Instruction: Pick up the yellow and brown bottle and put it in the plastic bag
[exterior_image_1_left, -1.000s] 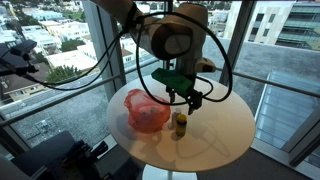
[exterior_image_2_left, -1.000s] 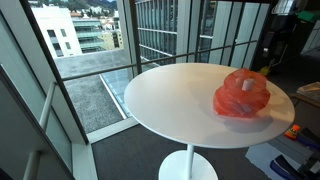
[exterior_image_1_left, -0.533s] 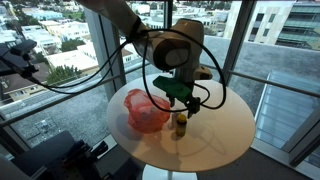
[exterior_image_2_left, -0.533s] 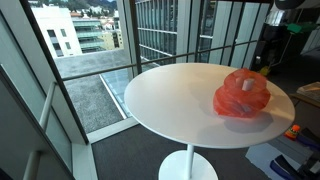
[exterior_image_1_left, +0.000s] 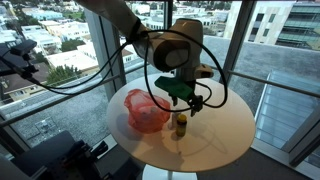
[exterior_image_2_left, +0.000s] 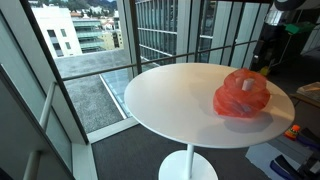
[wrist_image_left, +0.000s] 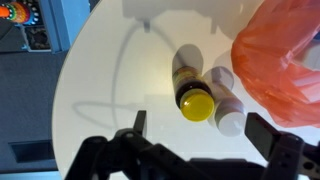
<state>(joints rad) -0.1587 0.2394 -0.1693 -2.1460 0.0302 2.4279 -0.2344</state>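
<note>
A round white worktop (exterior_image_1_left: 225, 135) stands by tall windows. A crumpled, translucent red plastic bag (exterior_image_1_left: 146, 110) sits on it, seen in both exterior views. Just beside the bag stands the yellow and brown bottle (exterior_image_1_left: 181, 125), upright on the worktop and outside the bag. In the wrist view, looking down, the bottle's yellow cap faces the camera with its brown body below it. A small white-capped container (wrist_image_left: 228, 120) stands between the bottle and the bag, close against both. The robot's claw (exterior_image_1_left: 186, 103) hangs above the bottle, beside the bag. It is released: the wrist view shows its dark fingers (wrist_image_left: 138, 124) spread wide apart and grasping nothing.
</note>
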